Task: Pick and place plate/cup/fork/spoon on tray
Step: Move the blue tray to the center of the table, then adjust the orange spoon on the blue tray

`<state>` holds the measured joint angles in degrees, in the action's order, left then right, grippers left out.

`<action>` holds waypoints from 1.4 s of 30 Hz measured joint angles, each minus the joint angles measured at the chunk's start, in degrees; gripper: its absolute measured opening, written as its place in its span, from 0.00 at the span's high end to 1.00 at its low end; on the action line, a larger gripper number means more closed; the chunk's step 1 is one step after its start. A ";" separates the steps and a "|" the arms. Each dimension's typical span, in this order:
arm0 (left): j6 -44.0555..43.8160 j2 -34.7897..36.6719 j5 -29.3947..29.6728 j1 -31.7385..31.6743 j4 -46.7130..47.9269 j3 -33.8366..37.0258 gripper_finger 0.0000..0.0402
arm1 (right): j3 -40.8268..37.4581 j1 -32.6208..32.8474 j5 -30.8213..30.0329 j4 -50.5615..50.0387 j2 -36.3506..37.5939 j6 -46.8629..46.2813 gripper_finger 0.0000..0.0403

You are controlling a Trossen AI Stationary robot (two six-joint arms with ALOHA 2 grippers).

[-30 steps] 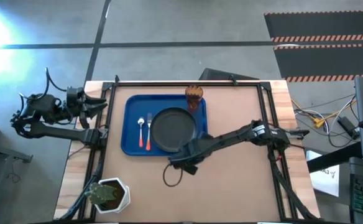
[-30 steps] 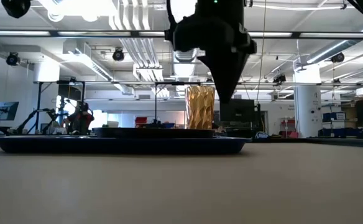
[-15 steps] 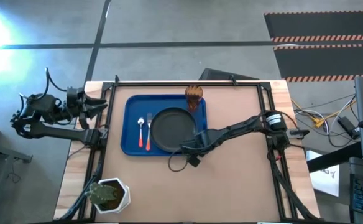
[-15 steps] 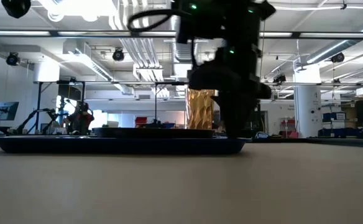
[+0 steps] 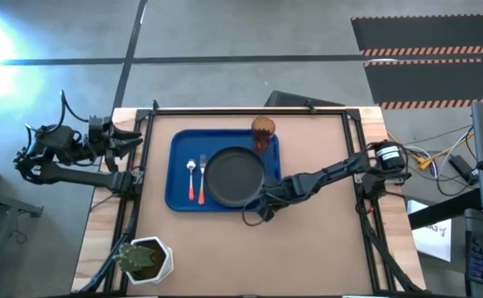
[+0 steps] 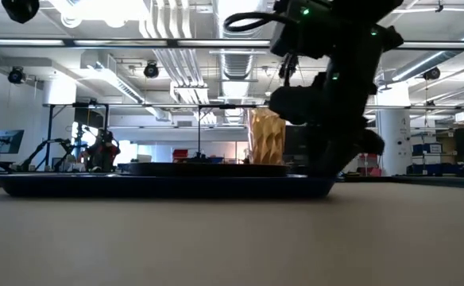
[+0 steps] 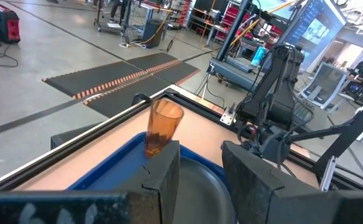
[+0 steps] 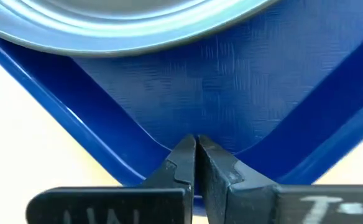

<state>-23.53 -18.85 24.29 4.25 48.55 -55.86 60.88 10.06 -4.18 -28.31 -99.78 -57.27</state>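
A: Where is the right claw [image 5: 264, 209]?

B: Low over the counter [image 5: 308, 248], at the tray [image 5: 178, 165] corner nearest the right arm. Its fingers [image 8: 184, 163] are pressed together, and the right wrist view shows their tips against the blue rim at that rounded corner. I cannot tell whether they pinch the rim or only touch it.

A: And the tableware?

B: All on the tray. The plate [image 5: 234, 175] fills the half nearer the claw, its edge just beyond the fingertips. The fork [image 5: 202, 179] and spoon [image 5: 191, 175] lie side by side on the plate's far side, handles pointing toward the counter's front edge. The cup [image 5: 263, 131] stands upright at the tray's back corner on the right arm's side.

A: The left claw [image 5: 130, 137]?

B: Off the counter's left edge, well away from the tray, fingers spread, holding nothing.
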 joint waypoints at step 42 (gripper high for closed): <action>-3.13 -2.87 -0.02 -0.02 -0.32 3.40 0.74 | 9.42 24.46 -15.28 -25.56 12.86 -26.52 0.98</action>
<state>-26.66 -21.72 24.27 4.23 48.23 -52.46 70.30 34.52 -19.46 -53.88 -86.91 -83.79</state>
